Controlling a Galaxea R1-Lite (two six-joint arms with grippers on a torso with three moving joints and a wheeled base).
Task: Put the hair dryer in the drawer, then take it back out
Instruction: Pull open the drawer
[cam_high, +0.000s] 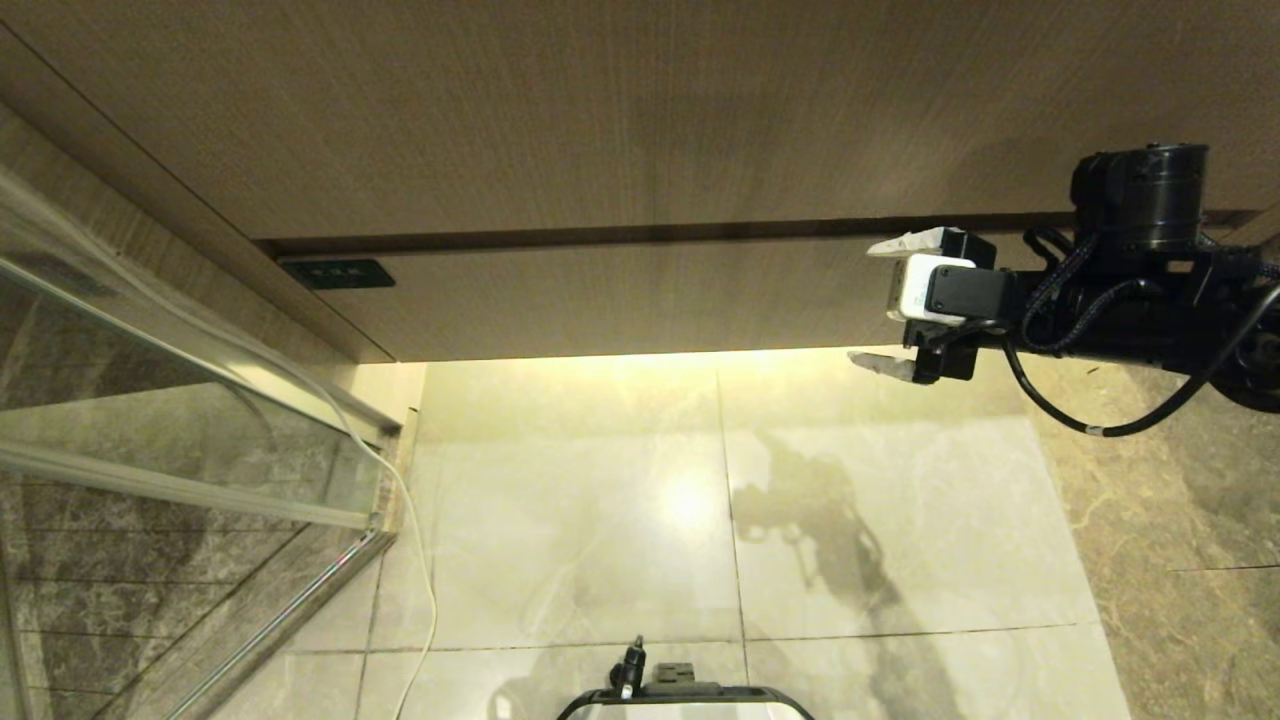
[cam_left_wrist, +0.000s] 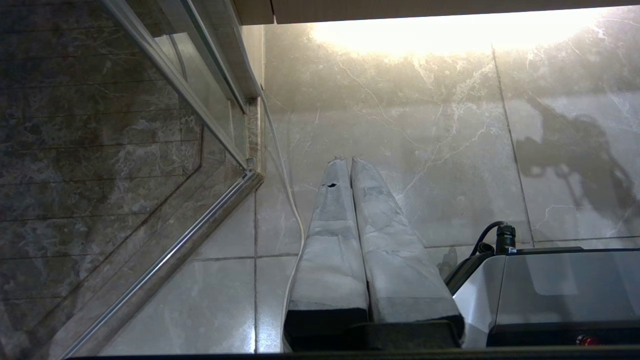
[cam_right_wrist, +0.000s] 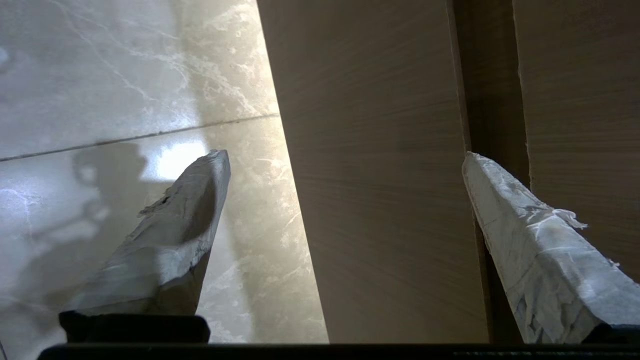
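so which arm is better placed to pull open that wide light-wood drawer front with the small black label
Right. The right gripper is open with its fingers straddling the wide light-wood drawer front. The left gripper is shut and hangs over the pale marble floor tiles, away from the drawer.

The drawer (cam_high: 640, 300) is shut, so its inside is hidden. The hair dryer shows in none of the 3 views. The print on the small black label (cam_high: 337, 273) at the drawer front's left end is too small to read. The right arm (cam_high: 1150, 300) is cut off by the head view's right edge. The white cable (cam_high: 425, 570) on the floor runs out past the bottom edge.
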